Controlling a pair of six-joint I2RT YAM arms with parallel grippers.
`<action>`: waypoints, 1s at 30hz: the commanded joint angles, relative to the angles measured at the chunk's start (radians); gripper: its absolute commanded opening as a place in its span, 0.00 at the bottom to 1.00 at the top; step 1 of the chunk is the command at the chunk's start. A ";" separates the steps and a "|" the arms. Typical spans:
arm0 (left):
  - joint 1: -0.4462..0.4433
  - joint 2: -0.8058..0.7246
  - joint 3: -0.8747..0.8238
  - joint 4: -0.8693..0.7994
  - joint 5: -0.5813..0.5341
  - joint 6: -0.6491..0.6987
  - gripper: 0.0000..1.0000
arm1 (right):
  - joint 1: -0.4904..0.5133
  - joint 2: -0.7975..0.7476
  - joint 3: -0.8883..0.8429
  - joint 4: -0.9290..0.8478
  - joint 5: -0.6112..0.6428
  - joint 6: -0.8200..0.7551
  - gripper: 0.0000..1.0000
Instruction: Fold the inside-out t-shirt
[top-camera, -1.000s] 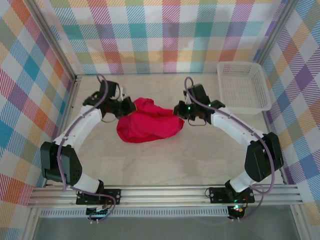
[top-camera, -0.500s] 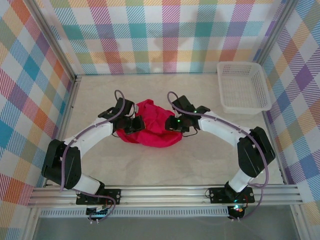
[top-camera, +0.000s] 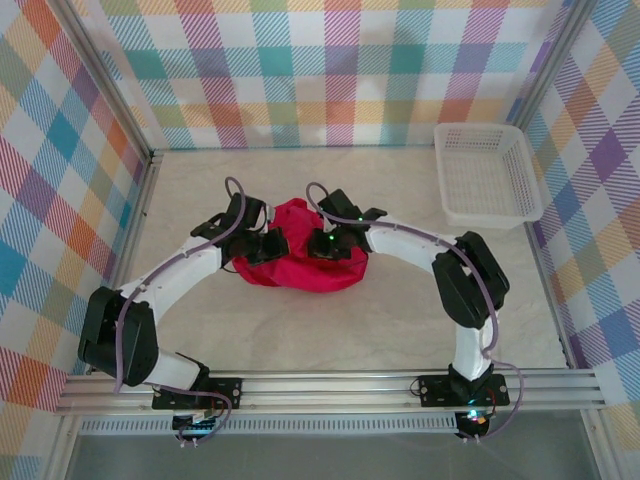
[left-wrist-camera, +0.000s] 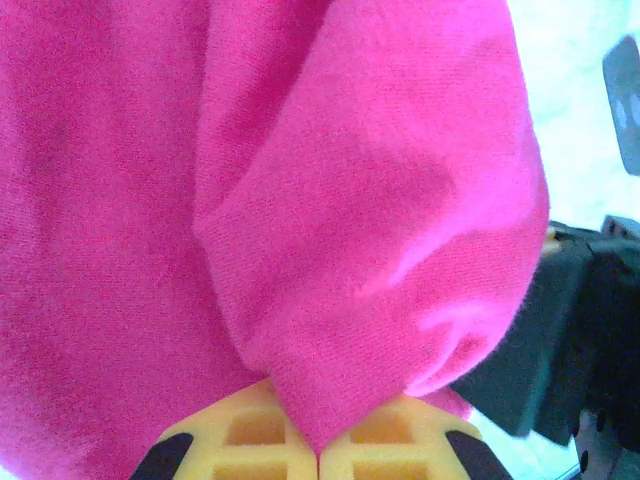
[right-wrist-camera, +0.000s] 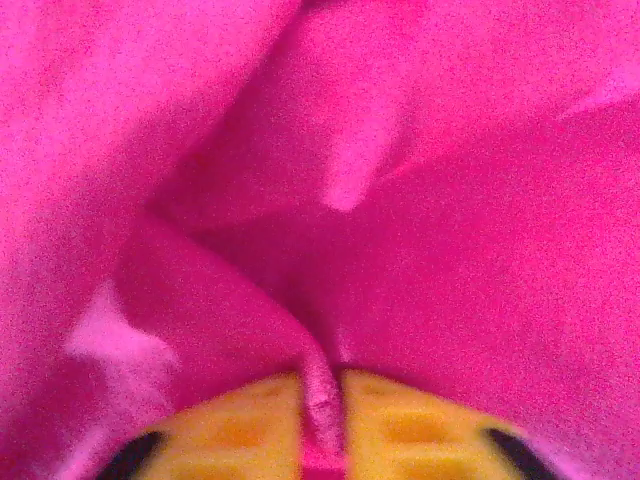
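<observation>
Lying bunched at the middle of the table (top-camera: 380, 325), the inside-out t-shirt (top-camera: 300, 275) is gripped by the clenched left end effector (top-camera: 268, 246) and right end effector (top-camera: 322, 246), likely for spreading flat.

A: Room around the t-shirt (top-camera: 300, 268)?
B: Bare table (top-camera: 400, 325) on its near side and behind it, both wide lanes. The sides are blocked: left gripper (top-camera: 272, 244) and right gripper (top-camera: 322, 243) sit on the heap, arms curving in from either side.
A: Far right?
B: Basket (top-camera: 487, 175) takes that corner, against the wall and well apart from the shirt. There's a passable strip between it and the right arm.
A: Between the grippers?
B: Tight. Just bunched cloth, both pinching it.
</observation>
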 joint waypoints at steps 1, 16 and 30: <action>0.003 -0.041 0.039 -0.052 -0.025 0.022 0.00 | -0.007 -0.055 0.110 -0.059 0.019 -0.013 0.00; 0.037 -0.017 0.085 -0.121 -0.075 0.083 0.17 | -0.063 -0.310 0.266 -0.276 0.018 -0.072 0.00; -0.172 -0.148 0.025 -0.126 -0.179 0.202 0.59 | -0.112 -0.308 -0.107 -0.185 0.043 -0.048 0.16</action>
